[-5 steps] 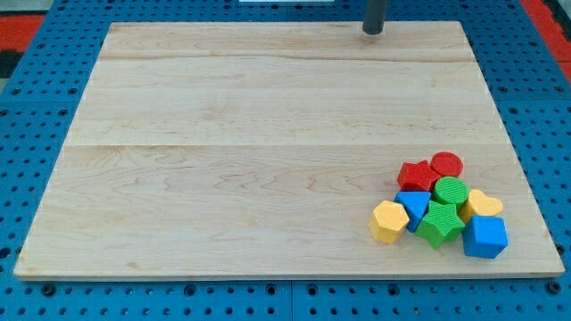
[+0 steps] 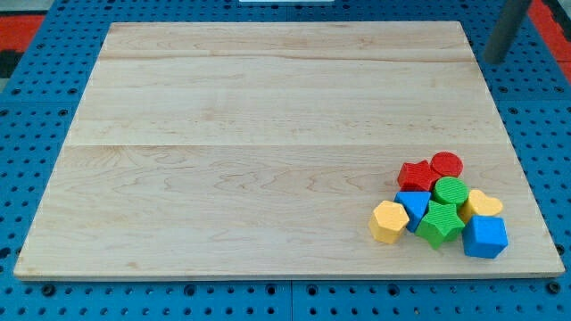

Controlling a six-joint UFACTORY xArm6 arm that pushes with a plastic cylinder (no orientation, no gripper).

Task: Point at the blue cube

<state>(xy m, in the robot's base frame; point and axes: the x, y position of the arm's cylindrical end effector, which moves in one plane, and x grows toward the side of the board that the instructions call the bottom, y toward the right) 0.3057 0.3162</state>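
Blue cube (image 2: 485, 237), glossy, sits at the surface's (image 2: 268, 134) lower right, close to the right and bottom edges, touching a yellow block (image 2: 483, 205). My tip (image 2: 496, 61) is off the surface's upper-right edge, well apart; no fingers.

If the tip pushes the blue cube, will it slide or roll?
The blue cube has flat faces, so it would probably slide, not roll. Off-centre contact may turn it. It seems to touch the yellow block, which might move too. My tip is far from it, beyond the board's right edge.

single high view tilted down over the whole wooden board (image 2: 268, 134)
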